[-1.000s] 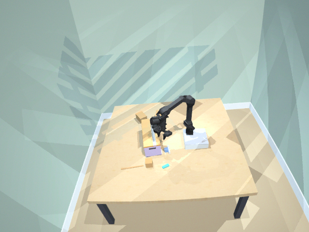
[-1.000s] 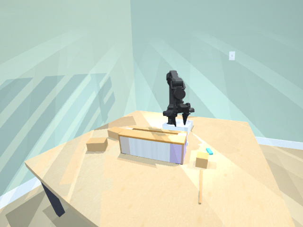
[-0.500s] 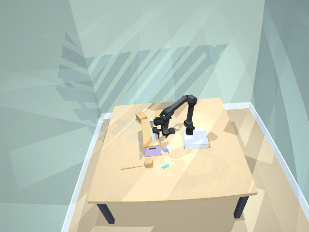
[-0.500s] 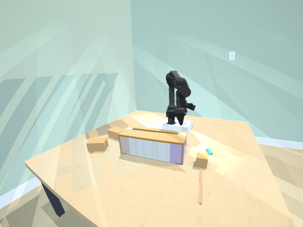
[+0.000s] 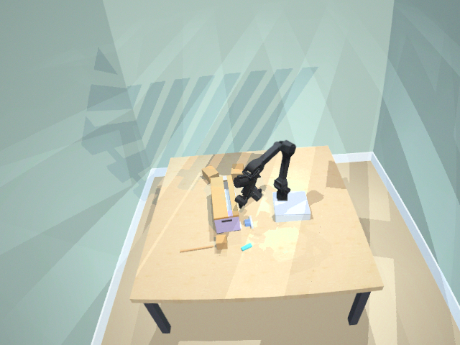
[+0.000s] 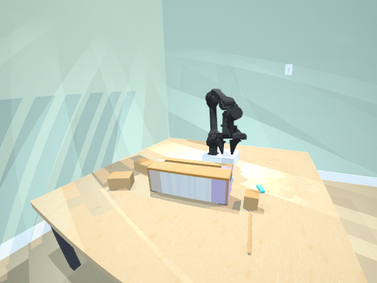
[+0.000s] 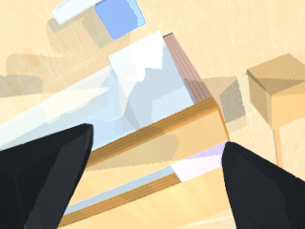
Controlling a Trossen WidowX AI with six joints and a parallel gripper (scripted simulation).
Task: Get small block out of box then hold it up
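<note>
Hand point(image 5: 248, 197): black, two-fingered, hanging above the box beside its arm-facing long wall; jaws standing partly apart with nothing between them. In the wrist view the two dark fingertips are framing the box's lilac end.

Box point(image 5: 220, 202): long, tan-topped, clear-fronted, lying on the surface point(image 5: 297, 267) with its long axis running away from the top camera; lilac end point(image 5: 227, 224) nearest that camera.

Block point(image 5: 247, 221): small, pale blue, cube-like, already lying out of the box on the surface, just beside the box's lilac end on the arm-base side, resting against or on a thin pale ledge; which of the two cannot be told. No long axis to speak of; faces appearing roughly square with the box walls in the wrist view point(image 7: 120, 14). Judged light, rigid and smooth-sided, so likely slipping under an off-centre pinch; best taken across two opposite flat faces from above, on the pair of faces lying clear of the box wall and ledge.

Other items, relative to the box: tan cube point(image 5: 221, 240) just past the lilac end; thin wooden stick point(image 5: 196, 249) beyond that cube; cyan piece point(image 5: 246, 246) further out from the block; two tan cubes point(image 5: 210, 172) at the far end; white base plate point(image 5: 301, 215) well apart on the block's side.
</note>
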